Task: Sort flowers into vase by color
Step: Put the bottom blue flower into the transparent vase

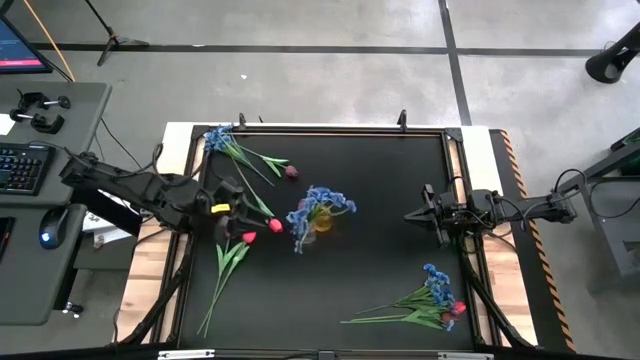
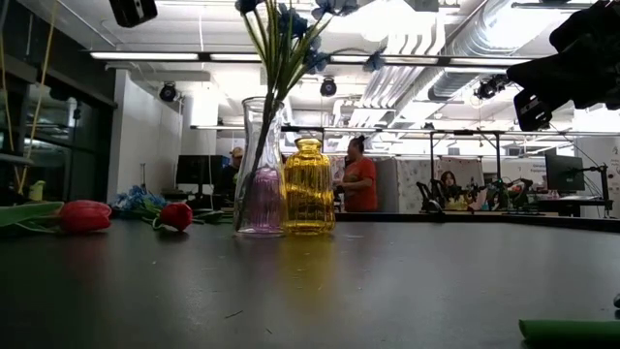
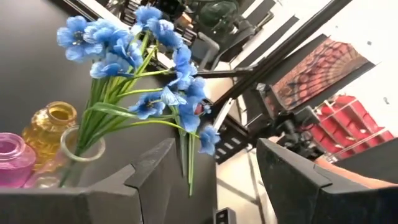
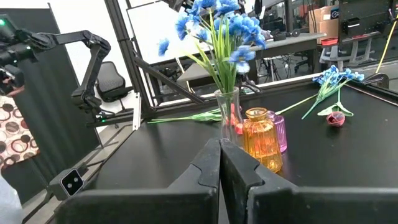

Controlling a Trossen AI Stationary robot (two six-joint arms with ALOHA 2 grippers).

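The left tool point(image 1: 238, 208) stands with its jaws wide apart and nothing between them, just short of the cluster of vases. Right in front of it the clear vase point(image 3: 79, 149) already carries a bunch of blue flowers point(image 3: 134, 59), so the blue sort looks partly done. Beside that vase the yellow vase point(image 2: 308, 186) and the pink vase point(image 3: 13, 158) appear empty as far as can be seen, so no reds or maroons seem placed.

Close by this tool, a bright red tulip point(image 1: 274, 226) and a second red one point(image 1: 247, 237) lie flat on the desk point(image 1: 380, 260). A little farther from it, near the desk's back edge, lie more blue flowers point(image 1: 218, 137) and a maroon tulip point(image 1: 291, 171).

Beyond the vases the right tool point(image 1: 412, 214) waits, jaws pressed together and empty. Off to its side, at the front corner, a mixed heap point(image 1: 432, 298) of blue and red remains. My judgement: most of the sorting is left
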